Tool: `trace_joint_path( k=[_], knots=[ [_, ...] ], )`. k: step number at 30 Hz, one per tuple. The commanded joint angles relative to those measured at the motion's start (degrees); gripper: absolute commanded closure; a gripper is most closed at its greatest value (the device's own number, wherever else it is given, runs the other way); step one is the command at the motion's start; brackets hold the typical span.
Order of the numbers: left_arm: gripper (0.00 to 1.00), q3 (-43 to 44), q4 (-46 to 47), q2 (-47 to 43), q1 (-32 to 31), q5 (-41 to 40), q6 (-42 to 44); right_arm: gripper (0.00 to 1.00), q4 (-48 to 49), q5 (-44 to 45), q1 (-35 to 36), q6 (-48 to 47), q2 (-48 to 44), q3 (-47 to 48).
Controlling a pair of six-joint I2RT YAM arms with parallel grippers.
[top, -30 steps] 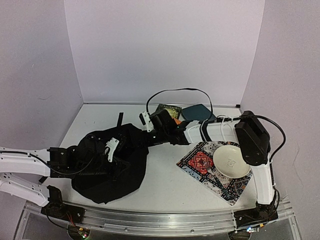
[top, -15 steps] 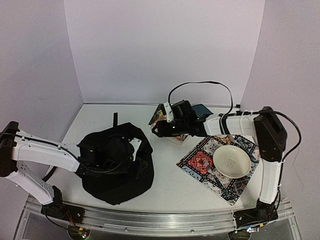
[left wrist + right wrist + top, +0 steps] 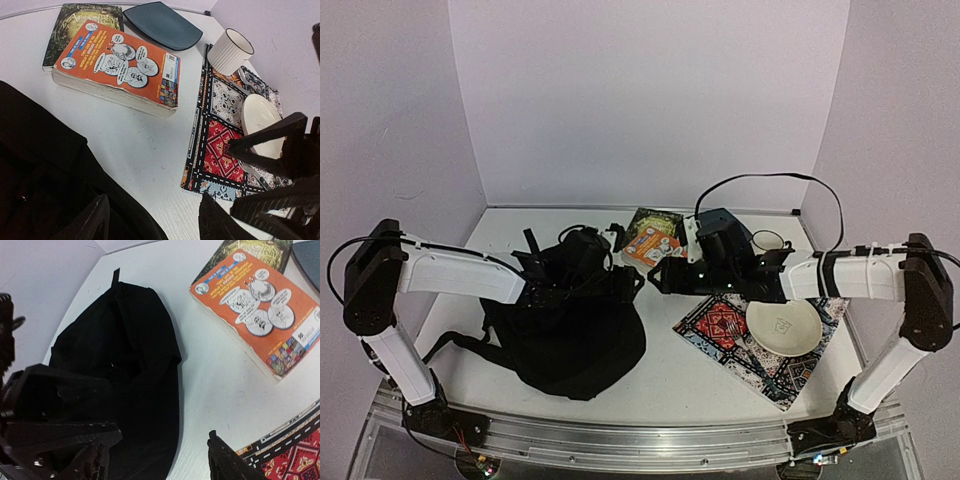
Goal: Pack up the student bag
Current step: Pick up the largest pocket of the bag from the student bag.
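Top view: the bag (image 3: pixel 570 335) lies slumped on the worktop (image 3: pixel 500 235), the left hand (image 3: pixel 620 283) over its upper right edge and the right hand (image 3: pixel 662 280) just right of it.

Left wrist: that hand is spread and empty above the bag's edge, with a book (image 3: pixel 120 65) beyond.

Right wrist: that hand is spread and empty beside the bag.

Student bag (image 3: pixel 570 335): soft black cloth, matt, creased. Orange book (image 3: pixel 120 67): glossy paper cover, rough yellowed page edges. Dark green book (image 3: pixel 82 22): glossy printed cover. Pouch (image 3: pixel 162 25): smooth teal, matt; cloth or leatherette, cannot tell. Cup (image 3: pixel 230 50): white ceramic look, ribbed wall. Plate (image 3: pixel 260 112): cream, glossy glaze. Placemat (image 3: pixel 215 150): printed pattern, flat, matt. Counter (image 3: pixel 145 145): white, matt, faintly speckled.
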Motion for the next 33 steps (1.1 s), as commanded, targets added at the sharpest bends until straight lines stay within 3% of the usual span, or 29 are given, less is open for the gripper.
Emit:
trace_joint_path(
  k=[1,7,17,25,30,33],
  knots=[
    [0.33,-0.34,-0.78,-7.12,0.38,0.60,0.67,0.28,1.51,3.62,4.67,6.04,-2.93,-1.75],
    [0.32,-6.32,-6.89,-14.97,0.62,3.76,-0.32,0.25,2.54,3.03,9.09,9.73,-0.15,-0.71],
    [0.32,-14.02,-8.58,-20.01,0.62,14.78,-3.52,0.29,3.80,-2.12,12.14,12.79,7.18,0.91],
    [0.32,-14.40,-8.29,-19.74,0.62,16.21,-3.73,0.50,5.39,-1.30,12.39,13.95,7.40,-2.65],
    [0.33,-13.63,-7.69,-17.20,0.62,17.18,-4.47,0.77,7.66,-0.64,12.58,14.35,5.33,-6.32],
    [0.34,-12.85,-7.39,-15.49,0.62,17.74,-4.66,0.88,9.95,-0.62,12.57,14.59,4.63,-8.52]
  ],
)
